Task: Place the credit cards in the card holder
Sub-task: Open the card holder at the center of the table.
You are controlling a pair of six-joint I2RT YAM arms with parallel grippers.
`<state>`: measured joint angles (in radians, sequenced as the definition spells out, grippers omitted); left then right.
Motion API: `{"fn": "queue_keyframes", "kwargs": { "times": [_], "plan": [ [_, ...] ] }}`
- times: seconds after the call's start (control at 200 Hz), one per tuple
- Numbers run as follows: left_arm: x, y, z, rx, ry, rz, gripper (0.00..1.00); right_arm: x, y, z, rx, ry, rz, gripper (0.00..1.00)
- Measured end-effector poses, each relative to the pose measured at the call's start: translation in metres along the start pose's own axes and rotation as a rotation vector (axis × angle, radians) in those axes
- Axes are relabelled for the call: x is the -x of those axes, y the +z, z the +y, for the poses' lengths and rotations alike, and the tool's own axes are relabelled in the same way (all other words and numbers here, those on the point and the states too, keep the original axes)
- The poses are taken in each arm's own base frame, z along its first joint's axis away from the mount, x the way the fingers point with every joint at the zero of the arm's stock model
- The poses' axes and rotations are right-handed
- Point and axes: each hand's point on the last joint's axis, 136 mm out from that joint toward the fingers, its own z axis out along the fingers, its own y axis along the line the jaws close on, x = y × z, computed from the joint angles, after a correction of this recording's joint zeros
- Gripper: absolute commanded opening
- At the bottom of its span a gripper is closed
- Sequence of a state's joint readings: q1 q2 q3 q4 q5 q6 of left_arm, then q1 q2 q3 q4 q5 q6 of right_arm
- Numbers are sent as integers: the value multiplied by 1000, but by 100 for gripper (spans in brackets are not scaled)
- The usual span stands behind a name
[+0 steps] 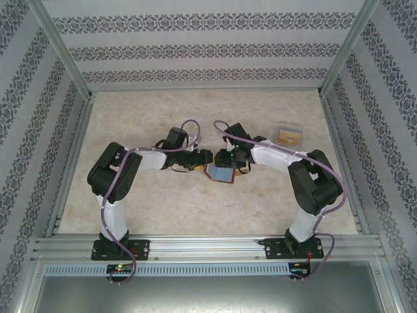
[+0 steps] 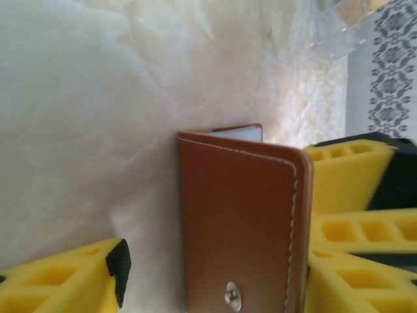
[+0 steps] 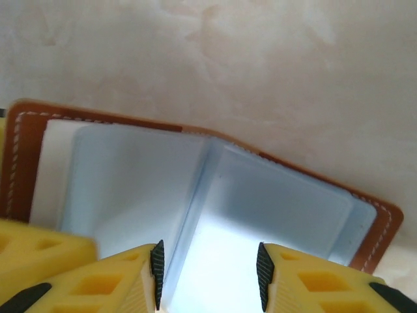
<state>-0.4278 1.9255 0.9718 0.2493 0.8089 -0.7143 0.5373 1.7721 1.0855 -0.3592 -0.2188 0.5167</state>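
Note:
The card holder (image 1: 221,173) lies open in the middle of the table, brown leather outside, grey-blue lining inside. My two grippers meet over it, the left gripper (image 1: 200,160) coming from the left and the right gripper (image 1: 219,161) from the right. In the left wrist view one brown flap (image 2: 238,222) with a snap stud stands upright between the open left gripper (image 2: 215,274) fingers, clear of the left pad (image 2: 118,264). The right gripper (image 3: 208,274) hovers open over the lining (image 3: 137,189). An orange-yellow credit card (image 1: 291,135) lies in a clear case at the far right.
The clear plastic case (image 2: 342,29) sits on the marble-look table beyond the holder. Patterned walls and metal frame posts (image 1: 339,59) close the table in on three sides. The right gripper's yellow fingers (image 2: 355,225) crowd the holder's right side in the left wrist view.

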Motion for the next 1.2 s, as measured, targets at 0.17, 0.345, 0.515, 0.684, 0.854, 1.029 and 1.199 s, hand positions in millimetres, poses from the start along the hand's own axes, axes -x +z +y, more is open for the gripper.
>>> {"fn": "queue_keyframes", "kwargs": {
  "times": [0.17, 0.345, 0.515, 0.684, 0.854, 1.029, 1.199],
  "plan": [
    [4, -23, 6, -39, -31, -61, 67, -8, 15, -8, -41, -14, 31, 44],
    [15, -41, -7, -64, -2, -117, 67, -7, 16, -10, -56, -26, 24, 46],
    [24, -57, -18, -73, 44, -161, 64, -5, 14, -8, -61, -20, 20, 54],
    [24, -68, -7, -39, 53, -180, 60, -3, 9, -3, -64, 28, 28, 54],
    [10, -70, 19, 11, 7, -162, 60, -3, 9, 11, -75, 52, 10, 54],
    [-1, -70, 33, 43, -16, -142, 61, -15, 19, 21, -110, 43, 26, 56],
    [-6, -72, 36, 55, -21, -139, 60, -13, 22, 21, -188, 27, 15, 60]
  ]
}}
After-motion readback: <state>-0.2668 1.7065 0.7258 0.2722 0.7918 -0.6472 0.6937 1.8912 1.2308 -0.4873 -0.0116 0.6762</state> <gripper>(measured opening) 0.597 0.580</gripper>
